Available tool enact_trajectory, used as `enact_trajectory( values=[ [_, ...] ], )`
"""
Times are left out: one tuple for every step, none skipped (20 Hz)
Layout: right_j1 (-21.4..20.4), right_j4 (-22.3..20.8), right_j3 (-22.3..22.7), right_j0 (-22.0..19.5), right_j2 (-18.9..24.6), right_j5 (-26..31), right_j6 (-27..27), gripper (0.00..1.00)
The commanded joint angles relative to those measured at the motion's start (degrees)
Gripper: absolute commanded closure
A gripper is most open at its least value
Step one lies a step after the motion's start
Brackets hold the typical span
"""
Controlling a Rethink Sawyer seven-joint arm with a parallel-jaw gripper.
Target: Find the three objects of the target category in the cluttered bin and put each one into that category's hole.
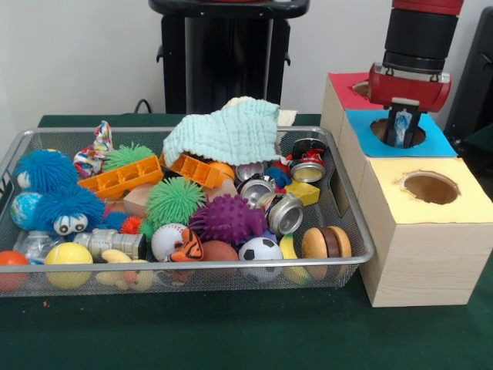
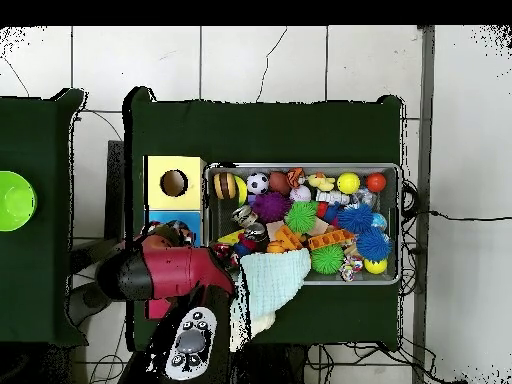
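Your claw (image 1: 403,127) sat in the upper right of the front view, directly above the blue-topped box (image 1: 439,142), closed on a crinkled blue-and-white wrapper held upright with its long axis pointing straight down into the blue hole (image 1: 383,131). You had the wrapper's lower end at the hole's mouth, so by my reading the drop needed only a release, not a sideways shift. The wire bin (image 1: 350,266) filled the left and centre of the frame, well to the left of the claw. In its right half you had crushed cans (image 1: 286,213) lying among the toys.
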Motion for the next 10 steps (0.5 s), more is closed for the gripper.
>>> enact_trajectory(
  values=[
    [13.53, 1.81, 0.81, -0.71, 2.71, -2.71, 10.53, 0.00],
    [13.58, 1.84, 0.76, -0.59, 2.55, -2.66, 10.58, 0.00],
    [13.63, 1.87, 0.72, -0.48, 2.39, -2.61, 10.63, 0.00],
    [13.69, 1.83, 0.56, -0.22, 2.06, -2.71, 10.56, 0.00],
    [13.59, 1.69, 0.41, -0.11, 1.82, -2.68, 10.23, 0.00],
    [13.30, 1.77, 0.58, -0.09, 1.71, -2.41, 10.20, 0.00],
    [12.80, 1.88, 0.96, -0.20, 1.74, -2.05, 10.12, 0.00],
    [12.12, 1.88, 1.43, -0.46, 1.91, -1.58, 9.97, 0.00],
    [11.29, 1.81, 1.93, -0.71, 2.06, -0.88, 9.72, 0.00],
    [10.19, 1.77, 2.71, -0.86, 2.18, -0.12, 9.55, 0.00]
  ],
)
